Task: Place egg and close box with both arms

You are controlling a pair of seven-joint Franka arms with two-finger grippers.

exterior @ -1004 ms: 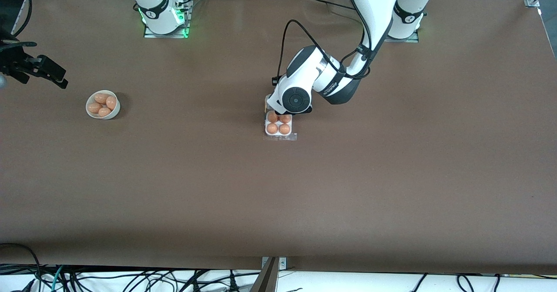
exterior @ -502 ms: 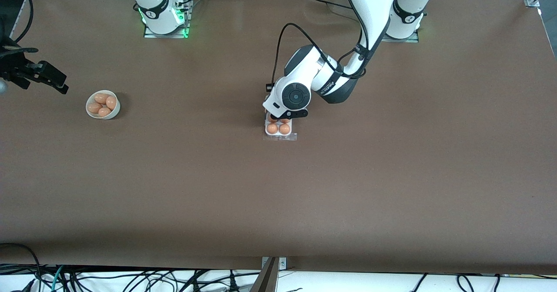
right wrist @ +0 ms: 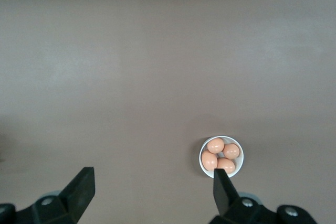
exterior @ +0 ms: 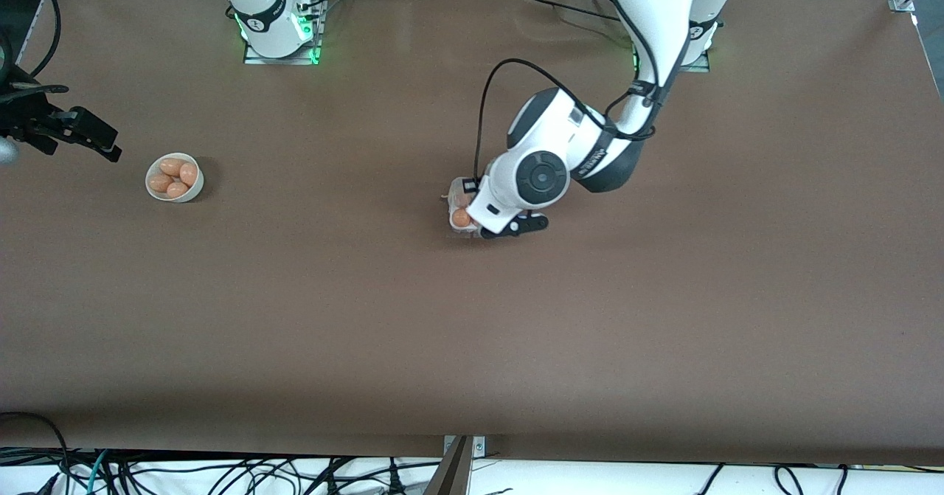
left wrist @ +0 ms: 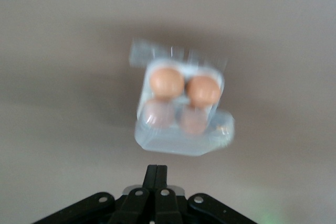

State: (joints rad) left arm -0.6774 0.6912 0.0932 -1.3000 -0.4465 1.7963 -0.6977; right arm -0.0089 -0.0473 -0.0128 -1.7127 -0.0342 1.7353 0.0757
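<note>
The box [left wrist: 181,111] is a clear plastic carton with four brown eggs in its cells. Its transparent lid [left wrist: 184,135] leans over the two eggs closest to my left gripper; the other two eggs [left wrist: 167,81] are uncovered. My left gripper [left wrist: 156,174] is shut and empty, just short of the lid's edge. In the front view the left wrist [exterior: 538,178] covers most of the box [exterior: 456,201], with one egg [exterior: 462,217] showing. My right gripper [right wrist: 152,192] is open and empty, waiting over the table at the right arm's end [exterior: 74,130].
A round white bowl [exterior: 175,177] with several brown eggs stands near the right arm's end of the table, also in the right wrist view [right wrist: 221,156]. Brown tabletop lies all around the box. Cables hang past the table's front edge.
The left wrist has swung toward the front camera and over the box, hiding most of it. The lid, earlier flat on the table, now leans over two eggs. The right gripper has barely shifted.
</note>
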